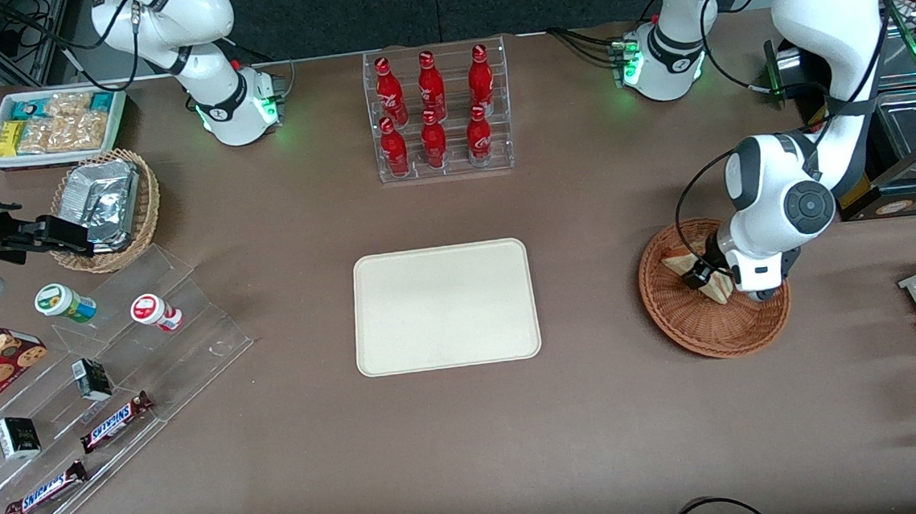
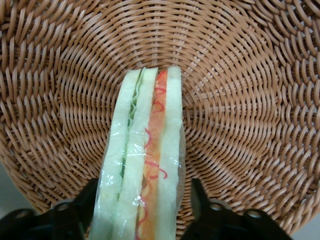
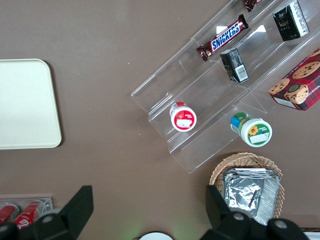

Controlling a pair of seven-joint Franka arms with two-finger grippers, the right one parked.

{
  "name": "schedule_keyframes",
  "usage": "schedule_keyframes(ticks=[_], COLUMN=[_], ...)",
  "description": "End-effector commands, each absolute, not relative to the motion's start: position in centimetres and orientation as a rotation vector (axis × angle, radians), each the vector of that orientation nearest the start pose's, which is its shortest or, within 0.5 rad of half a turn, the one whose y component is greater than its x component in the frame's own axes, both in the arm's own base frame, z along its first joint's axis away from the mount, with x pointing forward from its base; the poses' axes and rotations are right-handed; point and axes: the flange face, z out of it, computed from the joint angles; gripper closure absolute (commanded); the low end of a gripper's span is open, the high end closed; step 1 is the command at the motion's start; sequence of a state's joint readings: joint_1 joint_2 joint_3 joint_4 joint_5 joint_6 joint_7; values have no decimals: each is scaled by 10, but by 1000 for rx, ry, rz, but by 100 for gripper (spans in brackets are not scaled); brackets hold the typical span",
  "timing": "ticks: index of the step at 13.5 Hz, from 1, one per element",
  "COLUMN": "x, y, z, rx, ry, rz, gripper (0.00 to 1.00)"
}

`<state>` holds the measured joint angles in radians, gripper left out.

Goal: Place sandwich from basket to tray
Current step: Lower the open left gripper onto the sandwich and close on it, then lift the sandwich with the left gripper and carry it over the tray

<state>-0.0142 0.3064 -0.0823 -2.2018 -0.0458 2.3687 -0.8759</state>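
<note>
brown table (image 1: 598,408) | gripper (image 2: 142,207) straddles sandwich (image 2: 145,160) (fingers apart) | in basket (image 2: 240,100)

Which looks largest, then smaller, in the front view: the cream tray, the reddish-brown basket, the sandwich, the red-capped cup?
1. tray
2. basket, with the left gripper down inside it
3. and 4. sandwich and red-capped cup: not ranked, since the arm hides much of the sandwich.

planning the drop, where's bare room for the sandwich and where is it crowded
The cream tray is bare all over. The gripper straddles the sandwich in the reddish-brown basket. Crowded: the acrylic stand of snacks toward the parked arm's end.
</note>
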Motion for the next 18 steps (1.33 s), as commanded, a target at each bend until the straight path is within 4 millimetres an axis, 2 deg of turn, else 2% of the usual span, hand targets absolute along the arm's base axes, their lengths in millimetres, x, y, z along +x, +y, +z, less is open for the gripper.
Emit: schedule_keyframes(ticks=[1,3,5,7,9,10,11,14,16,18], x=[539,544,564,593,606,606,602,595,588,579], y=[-57,-57,-64,-98,-134,-153,-175,-256,-313,-362], z=[236,249,286,345,386,397,400,407,399,383], rx=[-2857,-2854,-2859,-2894,-2924,-2947,-2966,-3041,-3052,-3053], ry=[-1262,-1282,-1263,-1181,-1088,-1043,-992,-795,-628,-496], rz=[214,200,223,258,274,258,251,210,157,128], gripper=[89,92,92,92,91,91,91,91,92,92])
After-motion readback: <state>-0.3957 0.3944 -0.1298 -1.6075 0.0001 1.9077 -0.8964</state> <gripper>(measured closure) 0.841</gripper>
